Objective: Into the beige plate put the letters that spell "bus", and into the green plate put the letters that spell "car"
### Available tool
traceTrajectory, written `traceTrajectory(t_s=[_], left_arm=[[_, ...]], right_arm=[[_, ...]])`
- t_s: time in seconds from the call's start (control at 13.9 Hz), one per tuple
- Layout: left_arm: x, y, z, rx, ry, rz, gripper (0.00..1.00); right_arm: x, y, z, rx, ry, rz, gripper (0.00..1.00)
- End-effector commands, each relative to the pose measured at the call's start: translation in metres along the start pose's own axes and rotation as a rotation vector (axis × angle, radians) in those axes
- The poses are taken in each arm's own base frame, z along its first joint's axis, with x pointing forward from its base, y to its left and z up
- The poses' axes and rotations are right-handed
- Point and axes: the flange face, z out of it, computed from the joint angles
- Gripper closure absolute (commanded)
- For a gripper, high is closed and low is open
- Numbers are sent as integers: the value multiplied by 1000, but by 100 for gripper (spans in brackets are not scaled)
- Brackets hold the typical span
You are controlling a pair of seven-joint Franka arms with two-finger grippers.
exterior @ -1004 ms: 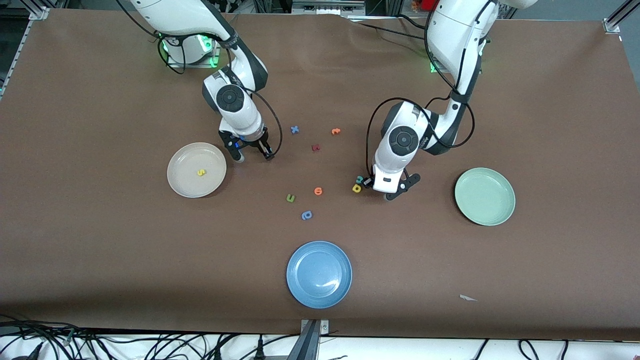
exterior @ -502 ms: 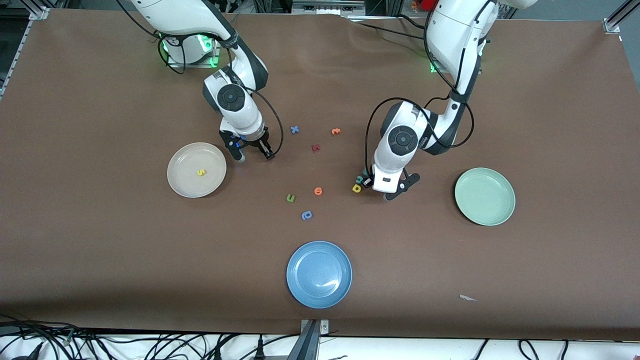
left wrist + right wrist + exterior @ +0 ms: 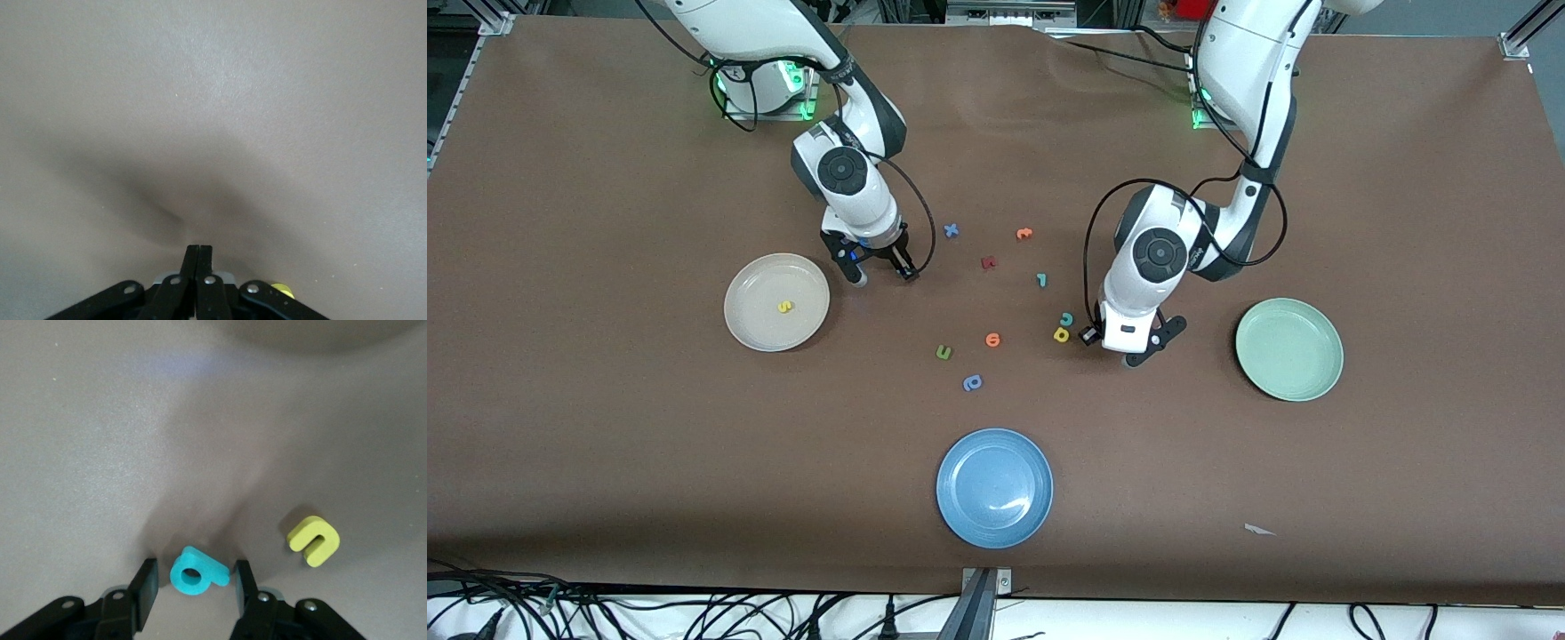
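Noted in order from the right arm's end of the table.

- The beige plate [image 3: 749, 277] is seen with the yellow s [image 3: 784, 307] lying in it.
- Just beside this plate, toward the left arm's end, the right gripper [image 3: 882, 276] is lowered to the table. In the right wrist view its fingers [image 3: 148, 577] are spread, with the teal b [image 3: 198, 573] lying flat between them. One finger is at the b's stem and a gap is left at the other.
- The yellow u [image 3: 313, 540] lies near the b, outside the fingers. Both letters are hidden under the gripper in the front view.
- Mid-table, the teal r [image 3: 1040, 280] is recorded, with the teal c [image 3: 1066, 318] nearer the camera than it. The yellow a [image 3: 1061, 334] is just beside the c, nearer again.
- The left gripper [image 3: 1129, 354] is low over the table just beside the a, its tips largely covered by the wrist. In the left wrist view the fingers [image 3: 198, 257] are pressed together and nothing is seen between them. A yellow fleck partly hidden behind the right-hand finger in that view is possibly the a.
- The green plate [image 3: 1288, 348] is seen without letters.
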Motion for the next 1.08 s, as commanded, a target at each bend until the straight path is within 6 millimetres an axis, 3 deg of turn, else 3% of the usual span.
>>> traceTrajectory(t_s=[0.0, 0.14, 0.29, 0.43, 0.5, 0.79, 1.0], left_arm=[[-9, 3, -5, -2, -24, -5, 69], [-25, 8, 1, 0, -31, 12, 53], [-26, 16, 0, -25, -44, -7, 45], [-32, 28, 2, -47, -62, -33, 41], [-36, 31, 6, -43, -62, -47, 34], [-40, 45, 20, -41, -57, -131, 3], [-39, 43, 24, -33, -56, -187, 1]], right_arm=[[-6, 7, 11, -1, 1, 1, 61], [-6, 7, 11, -1, 2, -2, 88], [-6, 5, 5, 4, 4, -7, 91], [-6, 1, -11, -1, 12, -12, 91], [-2, -1, -23, -6, 21, -20, 91], [62, 5, -77, -85, 71, -162, 91], [132, 19, -91, -131, 82, -259, 91]])
